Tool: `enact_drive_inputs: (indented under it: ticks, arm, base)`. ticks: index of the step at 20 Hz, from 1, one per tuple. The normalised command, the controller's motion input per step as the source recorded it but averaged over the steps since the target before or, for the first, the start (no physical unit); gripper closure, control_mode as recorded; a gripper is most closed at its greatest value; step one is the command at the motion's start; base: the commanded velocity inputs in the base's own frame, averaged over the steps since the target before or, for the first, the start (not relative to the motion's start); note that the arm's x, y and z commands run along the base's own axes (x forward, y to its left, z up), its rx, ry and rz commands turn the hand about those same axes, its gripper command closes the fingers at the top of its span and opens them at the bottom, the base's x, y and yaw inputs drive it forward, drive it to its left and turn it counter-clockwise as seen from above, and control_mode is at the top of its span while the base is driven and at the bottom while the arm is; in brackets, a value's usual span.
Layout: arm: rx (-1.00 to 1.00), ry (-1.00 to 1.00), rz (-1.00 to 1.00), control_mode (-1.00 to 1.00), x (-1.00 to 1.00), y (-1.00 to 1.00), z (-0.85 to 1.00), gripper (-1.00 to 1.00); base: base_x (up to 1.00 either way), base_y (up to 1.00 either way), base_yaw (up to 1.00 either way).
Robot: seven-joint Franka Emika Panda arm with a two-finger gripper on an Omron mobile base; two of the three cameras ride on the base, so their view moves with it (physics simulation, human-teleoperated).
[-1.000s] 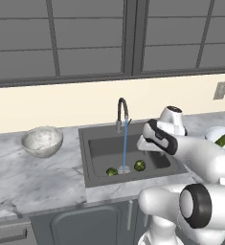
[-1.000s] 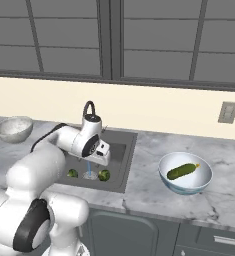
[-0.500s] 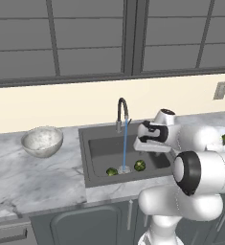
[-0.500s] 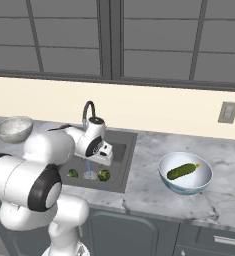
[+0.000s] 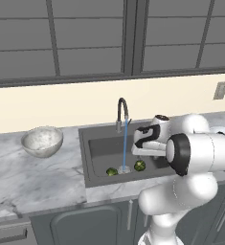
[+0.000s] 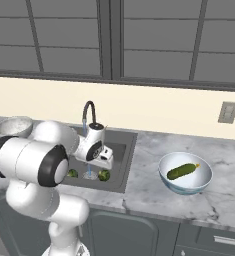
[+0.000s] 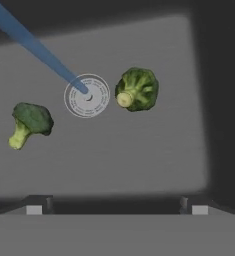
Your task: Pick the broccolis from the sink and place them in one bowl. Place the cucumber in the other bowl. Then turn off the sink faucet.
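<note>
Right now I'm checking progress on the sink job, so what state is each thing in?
Faucet: running, water streaming onto the drain.
Broccoli pieces: both lying loose in the sink, one on each side of the drain.
Cucumber: lying in the blue-rimmed bowl.
Speckled bowl: upright on the counter, nothing seen inside.
Gripper: open, above the sink, holding nothing.

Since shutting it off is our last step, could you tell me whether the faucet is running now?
On: a blue stream falls from the faucet spout to the sink drain.
</note>
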Motion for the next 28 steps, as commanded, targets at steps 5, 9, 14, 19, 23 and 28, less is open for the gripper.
enact_drive_inputs:
  ticks: [5,9,14,19,23,28]
  arm:
    - [0.0,0.0,-0.01,-1.0,0.25,0.0,-0.25,-1.0]
    - [0.0,0.0,-0.01,-1.0,0.21,0.0,-0.29,-1.0]
    - [0.0,0.0,-0.02,-1.0,0.13,-0.01,-0.33,-1.0]
    - [0.0,0.0,-0.01,-1.0,0.18,0.0,-0.38,-1.0]
    - [0.0,0.0,-0.02,-1.0,0.21,0.0,-0.34,-1.0]
    - [0.0,0.0,-0.02,-1.0,0.25,-0.02,-0.35,-1.0]
  base:
    - [0.0,0.0,0.0]
    - [0.0,0.0,0.0]
    - [0.0,0.0,0.0]
    - [0.0,0.0,0.0]
    - [0.0,0.0,0.0]
    - [0.0,0.0,0.0]
